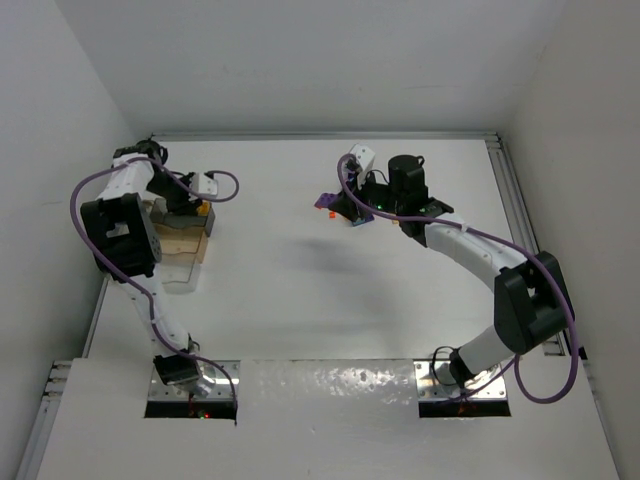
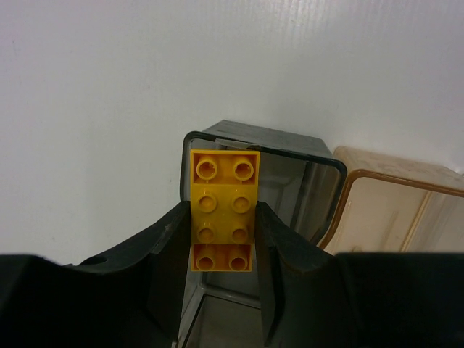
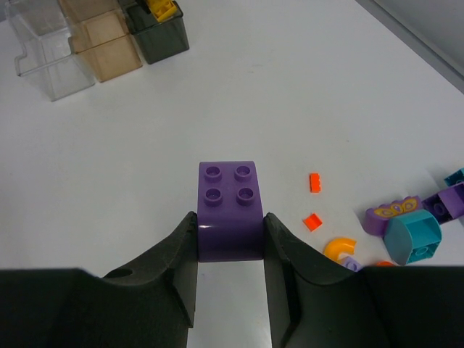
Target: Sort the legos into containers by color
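Nearest the lens, left wrist view: left gripper (image 2: 222, 217), jaws partly closed on yellow brick (image 2: 222, 190), pinching its flat long sides, poised over dark bin (image 2: 319, 156). I judge the brick light, rigid and slick.
Right wrist view: right gripper (image 3: 230, 225) clamps purple brick (image 3: 228, 192) likewise, over white table (image 3: 217, 109), with loose legos (image 3: 406, 232) beside.
Top view: left arm (image 1: 125, 235) folded over containers (image 1: 180, 285); right arm (image 1: 480, 255) stretched far-centre.

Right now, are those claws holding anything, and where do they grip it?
The left gripper pinches a yellow brick by its long sides; right gripper pinches a purple brick by its side faces.
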You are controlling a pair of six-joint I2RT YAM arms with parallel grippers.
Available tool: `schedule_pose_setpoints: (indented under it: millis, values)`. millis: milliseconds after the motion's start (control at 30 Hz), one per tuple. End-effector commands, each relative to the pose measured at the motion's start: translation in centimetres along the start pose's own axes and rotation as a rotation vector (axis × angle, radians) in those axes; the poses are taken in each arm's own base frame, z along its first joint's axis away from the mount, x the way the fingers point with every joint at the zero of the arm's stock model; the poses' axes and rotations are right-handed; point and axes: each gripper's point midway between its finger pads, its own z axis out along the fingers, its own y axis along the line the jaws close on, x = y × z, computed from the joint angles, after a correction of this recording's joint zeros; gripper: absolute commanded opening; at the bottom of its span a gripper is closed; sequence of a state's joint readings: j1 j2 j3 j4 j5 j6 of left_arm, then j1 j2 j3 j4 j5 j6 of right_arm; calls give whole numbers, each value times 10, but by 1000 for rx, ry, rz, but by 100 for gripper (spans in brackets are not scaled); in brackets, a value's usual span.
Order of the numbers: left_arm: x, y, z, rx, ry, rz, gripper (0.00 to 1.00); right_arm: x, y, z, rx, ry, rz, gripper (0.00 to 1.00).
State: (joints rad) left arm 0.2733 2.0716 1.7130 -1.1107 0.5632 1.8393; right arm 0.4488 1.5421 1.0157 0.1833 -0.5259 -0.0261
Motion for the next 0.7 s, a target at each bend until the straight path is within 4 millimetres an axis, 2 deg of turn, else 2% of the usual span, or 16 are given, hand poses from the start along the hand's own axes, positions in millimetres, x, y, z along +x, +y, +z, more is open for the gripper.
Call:
schedule_pose_setpoints:
  millis: [0, 133, 300, 467, 667]
  values:
    - [-12, 5, -15, -31, -32, 55, 0, -19, 3, -3, 3, -45, -48, 0]
    - [-8, 12, -31, -74, -32, 64, 0, -20, 1, -3, 8, -39, -57, 0]
    - [9, 5, -21, -48, 16, 86, 0, -20, 0, -1, 7, -42, -57, 0]
    - [21, 25, -15, -115, 40, 45, 0, -28, -2, 0, 6, -53, -73, 0]
    - [34, 49, -19, -197, 92, 20, 0, -27, -3, -1, 7, -39, -83, 0]
